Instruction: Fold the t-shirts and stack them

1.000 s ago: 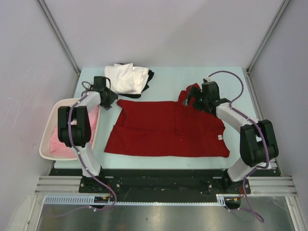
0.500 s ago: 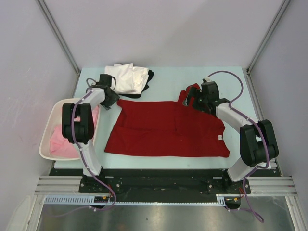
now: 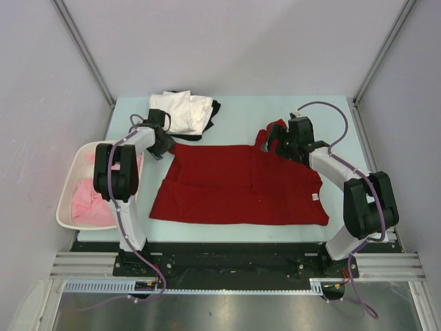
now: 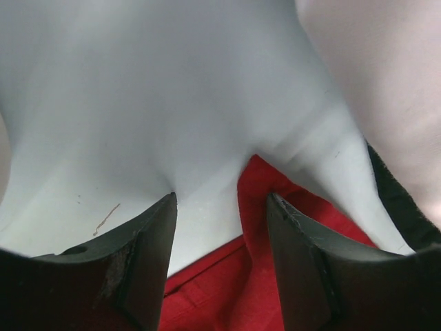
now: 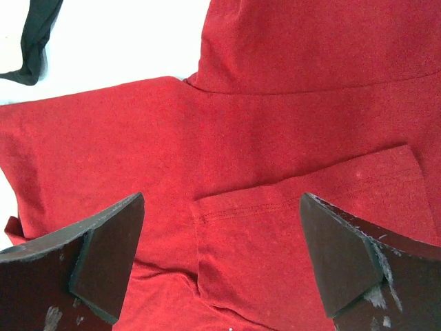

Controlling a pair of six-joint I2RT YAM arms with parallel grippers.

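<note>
Two released grippers, we see the left gripper (image 4: 220, 200) at the far-left corner of the flat dark red cotton t-shirt (image 3: 238, 186), the right gripper (image 5: 220, 200) above its far-right sleeve, both grasping nothing.

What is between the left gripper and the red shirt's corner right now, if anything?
Nothing visible. The left gripper is open over the bare table, with a corner of the dark red shirt directly ahead of its opening. The folded white shirt lies off to one side, not in the path.
</note>
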